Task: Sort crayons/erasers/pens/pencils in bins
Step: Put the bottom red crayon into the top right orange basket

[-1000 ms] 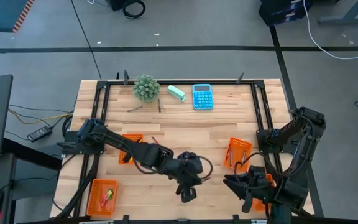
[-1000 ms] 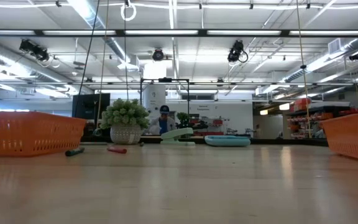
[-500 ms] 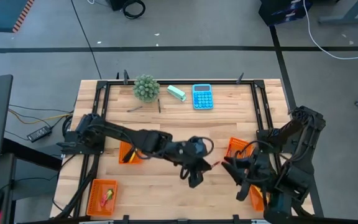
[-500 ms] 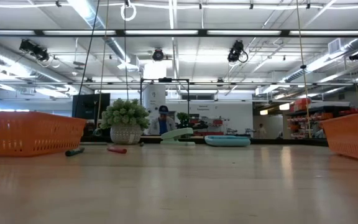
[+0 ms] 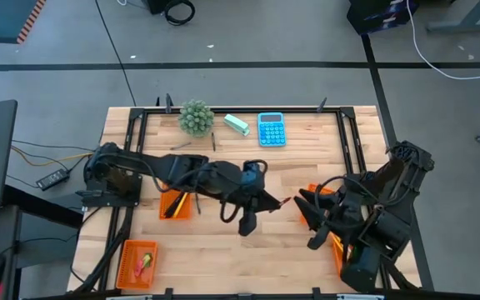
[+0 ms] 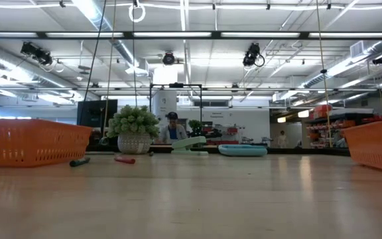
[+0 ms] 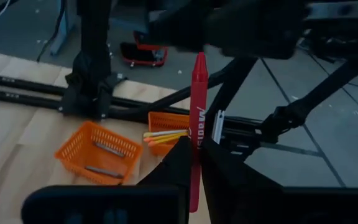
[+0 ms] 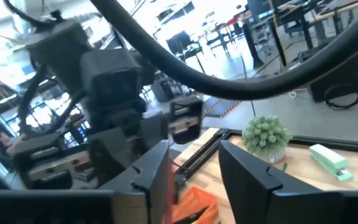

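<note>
Crayon (image 7: pixel 197 112), red, pinched upright between the left claw's (image 7: pixel 194 155) fingers, which are pressed onto it; held mid-tabletop (image 5: pixel 223 250) above the wood, tip toward the right arm. Right claw (image 8: pixel 194 162) spread, nothing between its fingers, hovering near the right-side bins (image 5: pixel 317 198); pencils (image 7: pixel 163 135) lie in one bin, pens (image 7: pixel 104 158) in another.

Our two arms (image 5: pixel 182 171) are dark, nearly black, built of blocky jointed segments. Black cables (image 5: pixel 261 167) loop along them. Our fingers (image 8: pixel 247 168) are flat, dark and angular.
</note>
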Controlling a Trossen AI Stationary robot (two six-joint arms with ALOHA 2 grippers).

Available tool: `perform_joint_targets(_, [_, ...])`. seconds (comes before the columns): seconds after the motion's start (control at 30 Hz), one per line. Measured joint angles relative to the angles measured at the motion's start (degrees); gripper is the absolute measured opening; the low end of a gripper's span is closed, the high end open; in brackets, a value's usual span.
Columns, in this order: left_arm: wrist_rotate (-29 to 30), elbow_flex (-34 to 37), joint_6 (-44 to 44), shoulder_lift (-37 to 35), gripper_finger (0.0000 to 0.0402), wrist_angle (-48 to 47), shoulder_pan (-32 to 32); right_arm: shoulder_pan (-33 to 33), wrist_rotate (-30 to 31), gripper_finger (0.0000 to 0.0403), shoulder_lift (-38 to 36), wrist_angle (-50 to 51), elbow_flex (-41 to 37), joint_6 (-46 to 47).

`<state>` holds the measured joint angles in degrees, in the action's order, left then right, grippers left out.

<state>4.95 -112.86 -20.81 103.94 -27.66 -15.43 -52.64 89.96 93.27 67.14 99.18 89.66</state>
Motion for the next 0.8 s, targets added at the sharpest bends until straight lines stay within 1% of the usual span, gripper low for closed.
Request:
perform_joint_targets(0.23, [-0.1,0.0,1.0,-0.9,0.0044,-0.5,1.6,2.6,0.1,0.02,0.0,-2.9,0.0,0.9])
perform_joint_targets(0.37, [-0.3,0.0,1.1,-0.9,0.0039,-0.6,2.7,3.6,0.1,0.0223,0.0,-3.9,0.0,0.6])
perform_joint_targets(0.5, [-1.2,0.0,0.9,-0.9,0.0031,-0.5,3.5,4.4,0.0,0.0227,0.0,-4.4,0.0,1.0])
perform_joint_targets(0.6, [-1.7,0.0,0.9,-0.9,0.0036,0.0,3.8,5.6,-0.7,0.0226,0.0,-4.4,0.0,1.3])
perform_joint_targets(0.7, [-2.0,0.0,0.9,-0.9,0.0044,0.1,3.9,7.0,-2.8,0.0225,0.0,-4.4,0.0,1.4])
perform_joint_targets(0.8, [-2.2,0.0,1.0,-0.9,0.0043,0.1,3.8,8.4,-5.8,0.0225,0.0,-4.3,0.0,1.4])
